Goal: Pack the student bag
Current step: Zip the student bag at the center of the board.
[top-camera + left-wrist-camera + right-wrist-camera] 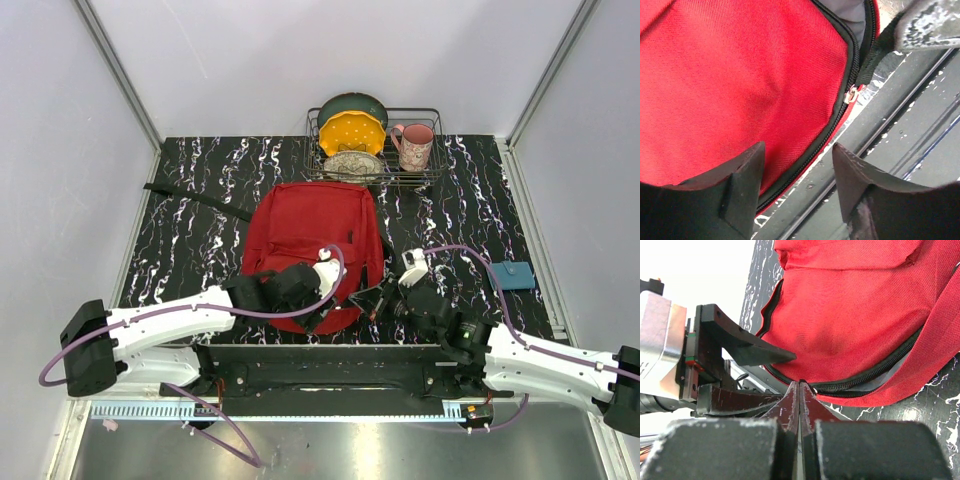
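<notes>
Student bag (305, 230) runs near-far, zip end nearest; left pincer (798, 154) open, right pincer (799, 390) closed.

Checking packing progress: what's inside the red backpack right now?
The backpack is partly unzipped; through the zipper gap only grey lining shows. Red fabric covers the rest, so any contents cannot be seen.

We saw a wire rack (432, 178) at the far edge of the black marbled table (190, 250). It held a dark green plate (352, 101), a yellow plate (351, 132), a patterned dish (352, 165) and a pink mug (414, 146). A flat blue case (512, 275) lay near the table's right edge.
</notes>
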Controlling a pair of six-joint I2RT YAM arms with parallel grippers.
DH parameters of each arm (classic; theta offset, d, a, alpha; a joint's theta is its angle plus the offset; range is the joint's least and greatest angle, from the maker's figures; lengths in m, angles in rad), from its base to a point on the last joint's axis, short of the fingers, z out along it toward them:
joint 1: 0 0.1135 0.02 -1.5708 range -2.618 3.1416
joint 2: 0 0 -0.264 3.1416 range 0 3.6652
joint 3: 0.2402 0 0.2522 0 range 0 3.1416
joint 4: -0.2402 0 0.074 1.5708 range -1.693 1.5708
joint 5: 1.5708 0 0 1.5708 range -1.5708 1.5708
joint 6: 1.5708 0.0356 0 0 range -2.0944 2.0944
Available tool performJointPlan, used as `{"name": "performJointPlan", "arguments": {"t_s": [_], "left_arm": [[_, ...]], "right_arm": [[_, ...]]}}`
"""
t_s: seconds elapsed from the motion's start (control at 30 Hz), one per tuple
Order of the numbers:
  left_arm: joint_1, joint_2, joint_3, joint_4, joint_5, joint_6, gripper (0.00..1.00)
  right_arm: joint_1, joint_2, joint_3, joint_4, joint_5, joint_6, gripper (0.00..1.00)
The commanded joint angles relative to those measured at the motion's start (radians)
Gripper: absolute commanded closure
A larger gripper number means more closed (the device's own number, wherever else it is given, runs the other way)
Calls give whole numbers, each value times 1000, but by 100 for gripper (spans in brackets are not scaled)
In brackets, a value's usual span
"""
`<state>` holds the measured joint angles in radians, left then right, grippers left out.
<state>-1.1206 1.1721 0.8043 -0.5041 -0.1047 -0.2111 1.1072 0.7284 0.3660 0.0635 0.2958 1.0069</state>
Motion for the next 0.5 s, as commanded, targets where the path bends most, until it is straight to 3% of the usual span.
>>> {"name": "performJointPlan", "arguments": {"t_s": [0.0,0.03,0.07,0.17,0.3,0.47], "left_arm": [[-5,3,-17,90,0,-31,49],[-5,1,-19,91,2,-43,56],[-5,0,-23,95,2,-51,69],[-5,-23,-43,99,-7,-83,88],[-5,-81,-91,105,-9,-128,100],[-8,-143,-139,107,-20,-194,100]], "right_arm": [[2,-18,-1,32,58,27,100],[0,-20,-7,32,63,39,100],[0,-20,-15,30,72,48,100],[2,-24,-50,32,97,97,100],[2,-44,-85,22,129,131,100],[0,-107,-122,-13,210,197,100]]}}
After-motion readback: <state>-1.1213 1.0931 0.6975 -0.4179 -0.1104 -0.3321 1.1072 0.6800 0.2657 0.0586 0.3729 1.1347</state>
